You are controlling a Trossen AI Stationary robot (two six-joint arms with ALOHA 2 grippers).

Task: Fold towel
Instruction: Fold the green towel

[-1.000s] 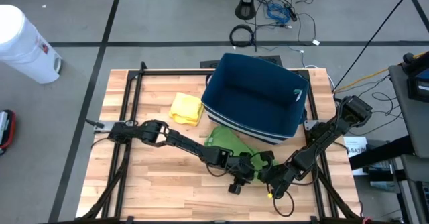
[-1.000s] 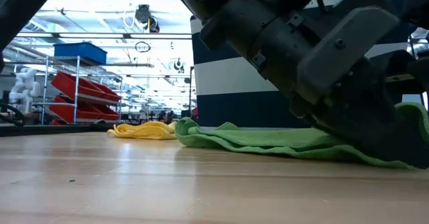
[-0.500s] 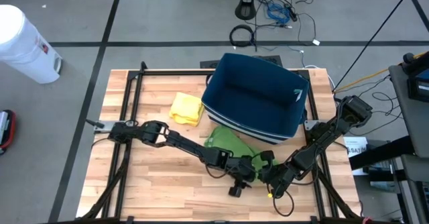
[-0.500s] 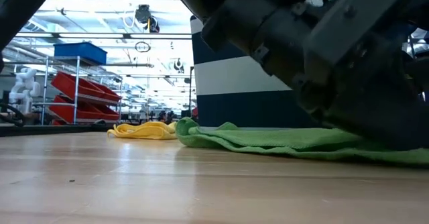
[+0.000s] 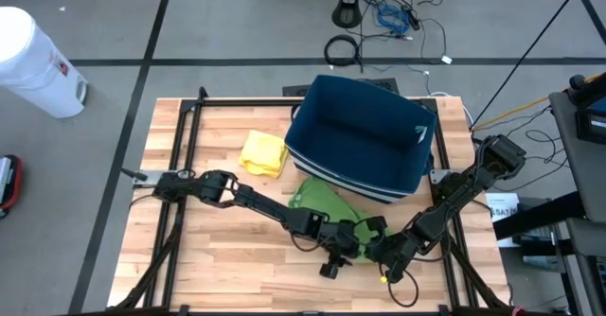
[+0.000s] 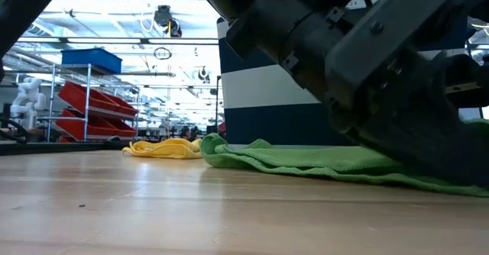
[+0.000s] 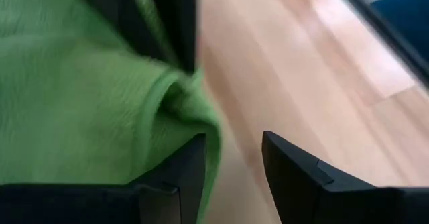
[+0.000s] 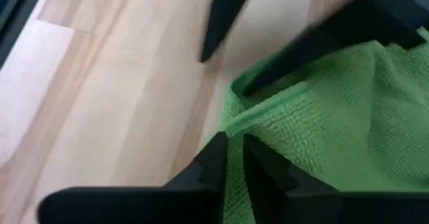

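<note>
Green towel (image 5: 327, 205): you see it crumpled on the table (image 5: 227, 259), just in front of the blue bin (image 5: 365, 136).
Left gripper (image 7: 231, 167): fingers parted, one on the towel's edge.
Right gripper (image 8: 234, 158): fingers nearly together, pinching the towel's edge.

Towel (image 5: 322, 202): bright green
Cloth (image 5: 263, 152): yellow
Bin (image 5: 362, 138): navy blue, with white stripe near its base
Table (image 5: 199, 250): pale wood planks
Arms: dark, near black
</note>
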